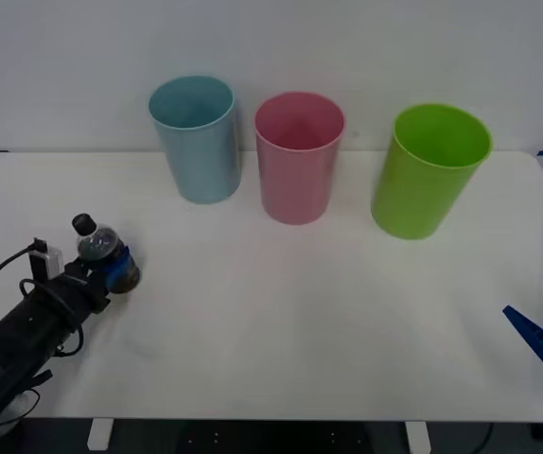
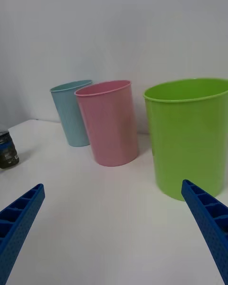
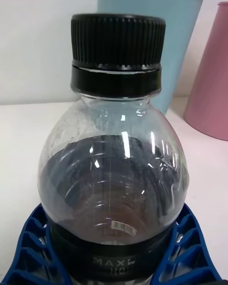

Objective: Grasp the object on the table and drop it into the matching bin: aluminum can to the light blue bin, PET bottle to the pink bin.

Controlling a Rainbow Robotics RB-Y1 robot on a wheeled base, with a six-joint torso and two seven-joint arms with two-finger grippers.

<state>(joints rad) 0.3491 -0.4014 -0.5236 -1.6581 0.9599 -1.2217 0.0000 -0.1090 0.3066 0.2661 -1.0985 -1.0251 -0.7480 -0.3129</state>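
Observation:
The PET bottle (image 1: 97,246), small and clear with a black cap and a dark label, stands upright on the white table (image 1: 290,312) near its left edge. My left gripper (image 1: 113,271) is shut on the bottle's lower body; in the left wrist view the blue fingers (image 3: 190,247) hug both sides of the bottle (image 3: 114,171). The light blue bin (image 1: 196,137) and the pink bin (image 1: 298,156) stand side by side at the back, well to the right of the bottle. My right gripper (image 1: 525,290) hangs open over the table's right front, holding nothing.
A lime green bin (image 1: 429,170) stands to the right of the pink one. In the right wrist view it (image 2: 187,133) is the nearest, with the pink bin (image 2: 109,121) and the light blue bin (image 2: 71,111) beyond. A white wall runs behind the table.

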